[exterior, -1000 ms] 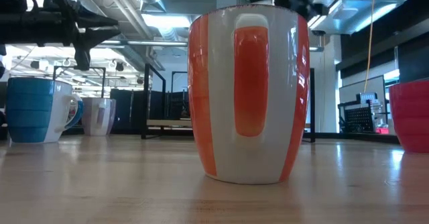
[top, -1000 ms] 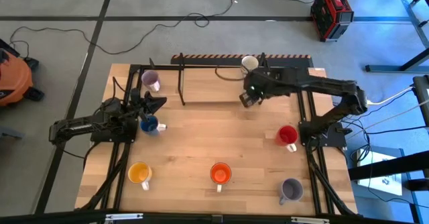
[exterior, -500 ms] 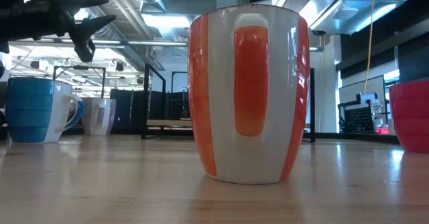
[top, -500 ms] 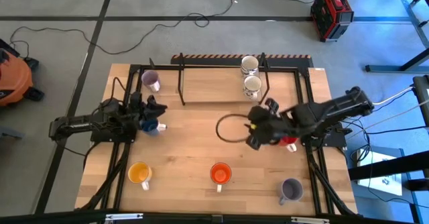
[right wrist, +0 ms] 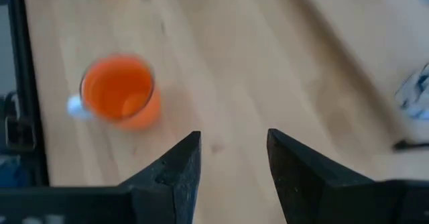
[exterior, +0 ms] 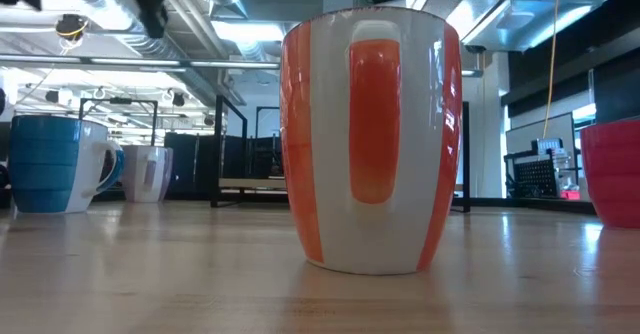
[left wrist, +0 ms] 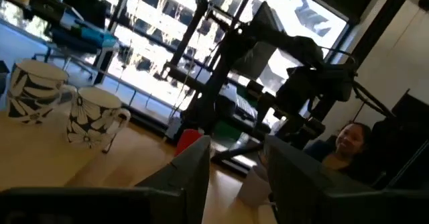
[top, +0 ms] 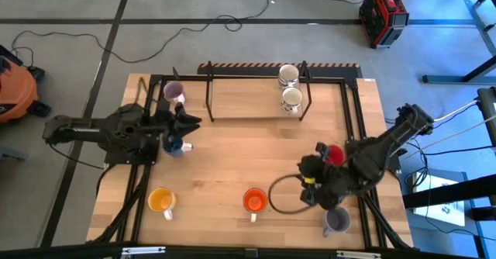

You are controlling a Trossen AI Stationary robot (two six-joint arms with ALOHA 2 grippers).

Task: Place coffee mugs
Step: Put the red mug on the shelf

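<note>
Coffee mugs stand on their bases on the wooden table (top: 232, 146). Two white patterned ones (top: 291, 87) (left wrist: 97, 117) are at the far edge, and a lilac one (top: 173, 93) is at the far left. A blue one (top: 173, 144) is at the left and a red one (top: 335, 153) at the right. Along the near edge stand a yellow-orange one (top: 160, 201), an orange one (top: 255, 201) (right wrist: 120, 93) and a second lilac one (top: 335, 220). My left gripper (top: 188, 123) (left wrist: 234, 147) hovers open and empty just past the blue mug. My right gripper (top: 308, 188) (right wrist: 231, 140), open and empty, points down between the orange and red mugs.
Black frame rails (top: 209, 96) run along the table's far, left and right sides. A black cable loop (top: 280, 198) hangs by my right gripper. A person (left wrist: 352, 143) sits beyond the table in the left wrist view. A red case (top: 383, 12) stands on the floor.
My right gripper has swung from the white mugs at the far edge toward the near edge, turning as it went, and now stands between the red and orange mugs. The second white mug shows where it was. My left gripper has risen above the blue mug.
</note>
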